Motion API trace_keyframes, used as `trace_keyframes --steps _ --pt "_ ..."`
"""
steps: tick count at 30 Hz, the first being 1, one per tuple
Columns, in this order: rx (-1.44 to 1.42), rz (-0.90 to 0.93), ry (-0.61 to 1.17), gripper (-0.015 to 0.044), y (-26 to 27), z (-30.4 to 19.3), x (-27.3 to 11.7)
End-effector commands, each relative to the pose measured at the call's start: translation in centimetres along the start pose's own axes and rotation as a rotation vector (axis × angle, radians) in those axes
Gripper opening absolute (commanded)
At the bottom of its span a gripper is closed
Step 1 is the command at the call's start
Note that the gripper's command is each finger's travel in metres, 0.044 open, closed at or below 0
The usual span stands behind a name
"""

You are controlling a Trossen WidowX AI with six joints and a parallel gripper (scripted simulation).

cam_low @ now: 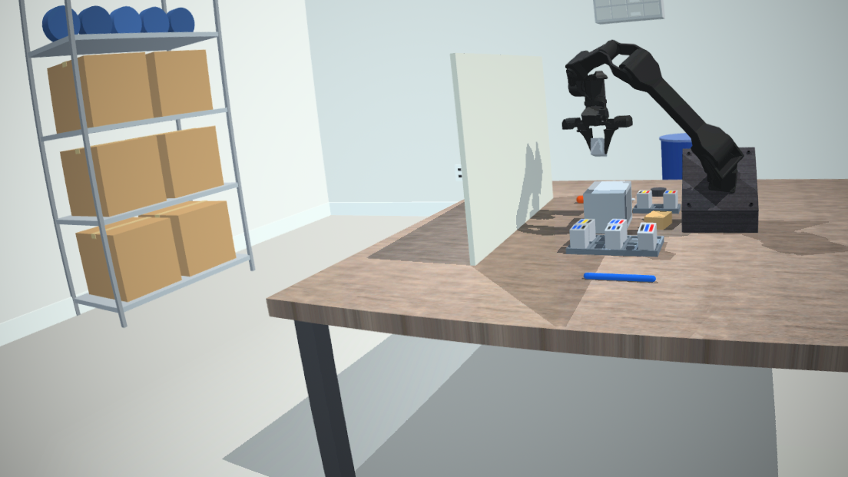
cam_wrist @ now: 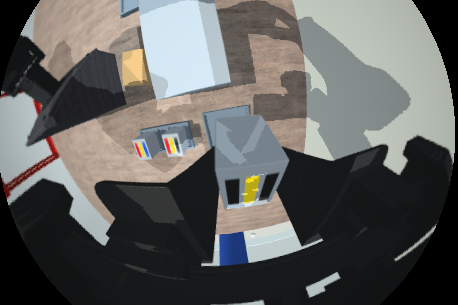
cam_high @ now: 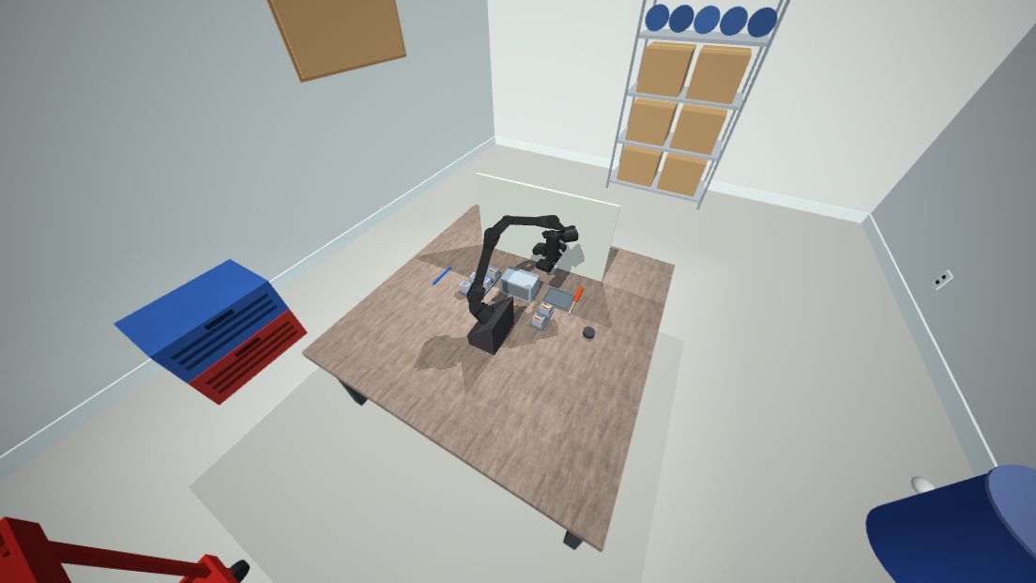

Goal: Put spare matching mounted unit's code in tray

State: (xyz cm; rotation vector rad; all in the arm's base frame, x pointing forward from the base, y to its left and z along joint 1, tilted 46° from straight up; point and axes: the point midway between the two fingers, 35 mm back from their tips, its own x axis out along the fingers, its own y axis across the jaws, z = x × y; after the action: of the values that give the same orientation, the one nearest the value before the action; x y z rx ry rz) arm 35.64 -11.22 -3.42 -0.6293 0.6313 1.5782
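The spare (cam_low: 597, 147) (cam_wrist: 251, 138), striped black-yellow-black, is grasped by the end effector (cam_high: 549, 268) (cam_low: 597, 145) (cam_wrist: 240, 148), raised near the grey box (cam_high: 520, 283) (cam_low: 606, 208) (cam_wrist: 182, 41). Beside that box lies the tray (cam_high: 558, 298) (cam_wrist: 210, 126); its rim could be caught if descent were misaligned, and tipping could be caused by release from too high.

Seen from the top view, a panel (cam_high: 526, 213) (cam_low: 506, 134) (cam_wrist: 380, 26) is standing on the far side of the worktop (cam_high: 534, 408) (cam_low: 437, 296) (cam_wrist: 75, 11). Nearer, a housing (cam_high: 519, 283) (cam_low: 606, 209) (cam_wrist: 182, 46) is sitting between a rack (cam_high: 497, 280) (cam_low: 614, 252) (cam_wrist: 129, 3) on its left and a tray (cam_high: 558, 297) (cam_wrist: 207, 123) on its right. A rod (cam_high: 441, 275) (cam_low: 619, 276) is lying left of the rack, a screwdriver (cam_high: 578, 294) (cam_low: 579, 199) right of the tray. Two spares are standing in a second rack (cam_high: 551, 314) (cam_low: 656, 209) (cam_wrist: 186, 125), near side of the tray.
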Motion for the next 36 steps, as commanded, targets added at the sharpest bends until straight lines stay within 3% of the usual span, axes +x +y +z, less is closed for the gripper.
trace_keyframes --steps 1,8,36 --pt "-0.004 -0.004 0.002 0.0 0.0 -2.7 0.5" --pt "-0.008 -0.004 -0.001 0.0 0.1 -5.6 1.5" --pt "-0.008 -0.005 0.0 0.0 -0.2 -5.7 3.7"
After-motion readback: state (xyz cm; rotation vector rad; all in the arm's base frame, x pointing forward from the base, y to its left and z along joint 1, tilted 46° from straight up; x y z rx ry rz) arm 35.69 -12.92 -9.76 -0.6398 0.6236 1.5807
